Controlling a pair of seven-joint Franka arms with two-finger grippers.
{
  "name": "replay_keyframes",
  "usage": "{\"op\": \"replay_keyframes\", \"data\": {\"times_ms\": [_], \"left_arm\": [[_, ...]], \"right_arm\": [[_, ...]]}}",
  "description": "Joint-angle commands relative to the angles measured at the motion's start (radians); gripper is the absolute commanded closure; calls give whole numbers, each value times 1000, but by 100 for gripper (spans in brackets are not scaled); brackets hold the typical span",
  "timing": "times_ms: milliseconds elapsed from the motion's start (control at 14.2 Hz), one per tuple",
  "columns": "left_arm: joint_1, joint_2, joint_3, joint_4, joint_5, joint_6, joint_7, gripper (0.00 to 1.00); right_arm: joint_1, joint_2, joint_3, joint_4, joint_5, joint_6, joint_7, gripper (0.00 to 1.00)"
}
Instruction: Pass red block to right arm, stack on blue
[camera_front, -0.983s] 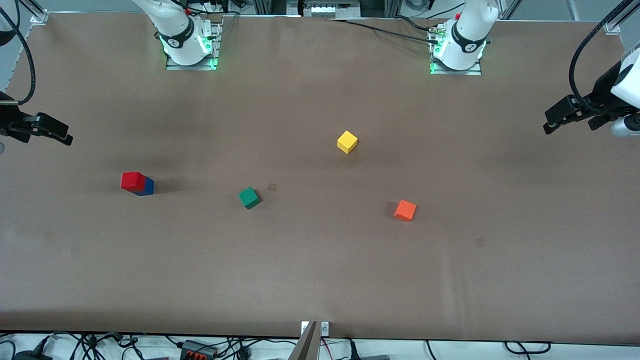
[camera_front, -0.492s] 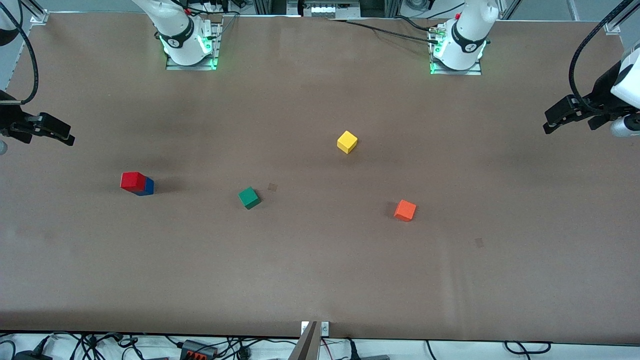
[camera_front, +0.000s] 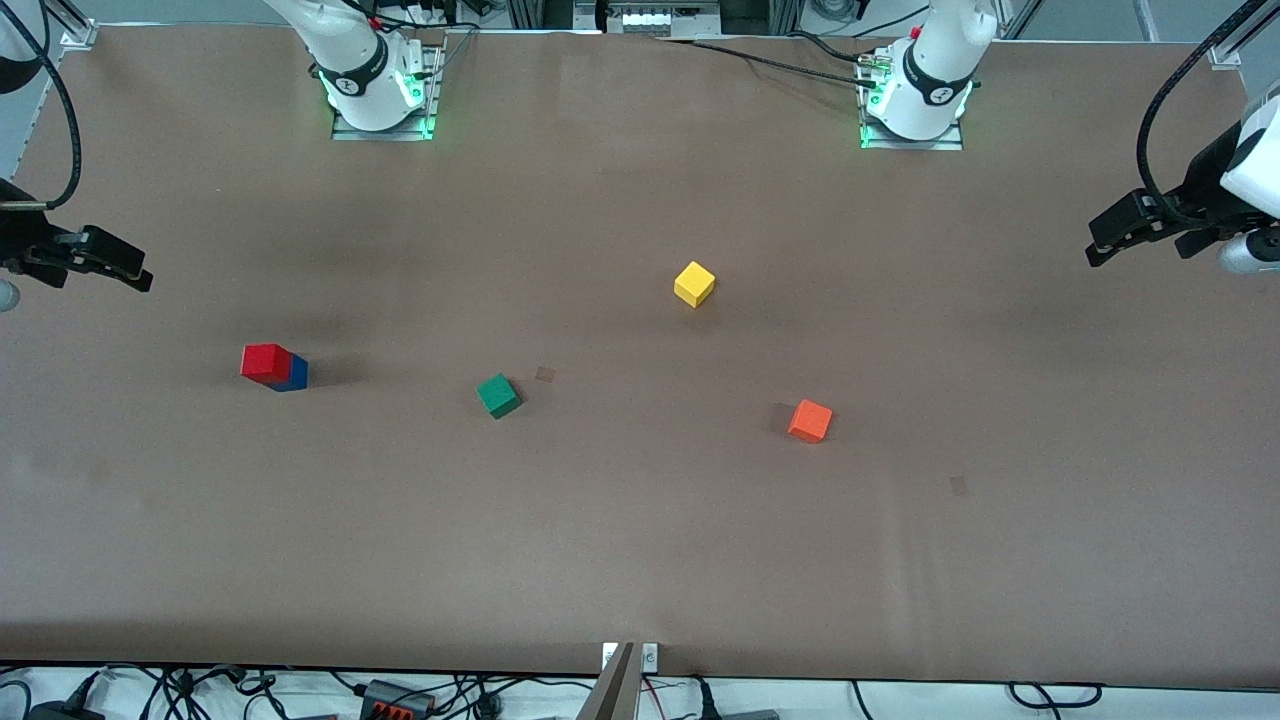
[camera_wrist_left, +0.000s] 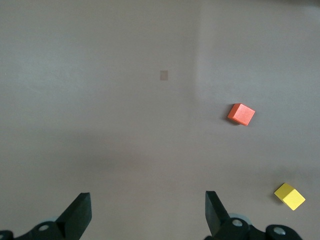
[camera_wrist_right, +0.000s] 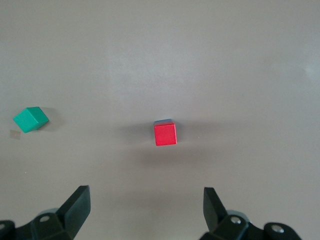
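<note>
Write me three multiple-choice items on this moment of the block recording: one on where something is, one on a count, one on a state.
1. Where is the red block?
A. On top of the blue block
B. Between the left gripper's fingers
C. Beside the yellow block

2. How many blocks rest directly on the table?
A. Three
B. Four
C. Five

3. How do the two grippers stand?
A. Both shut on blocks
B. Only the right one open
C. Both open and holding nothing

Answers:
1 A: the front view shows red sitting on blue, toward the right arm's end of the table.
2 B: blue, the green block, yellow and the orange block touch the table; red does not.
3 C: the left gripper and the right gripper each show spread fingers over bare table in their wrist views.
</note>
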Motion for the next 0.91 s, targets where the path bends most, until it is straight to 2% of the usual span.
{"op": "replay_keyframes", "data": {"times_ms": [0,843], "left_arm": [[-3,17,0,37,26,-25,-13,0],[-3,17,5,39,26,-38,-5,0]], "right_arm": [[18,-4,2,1,-11,-3,3,0],[49,4,-32,15,-10,-4,2,0]]}}
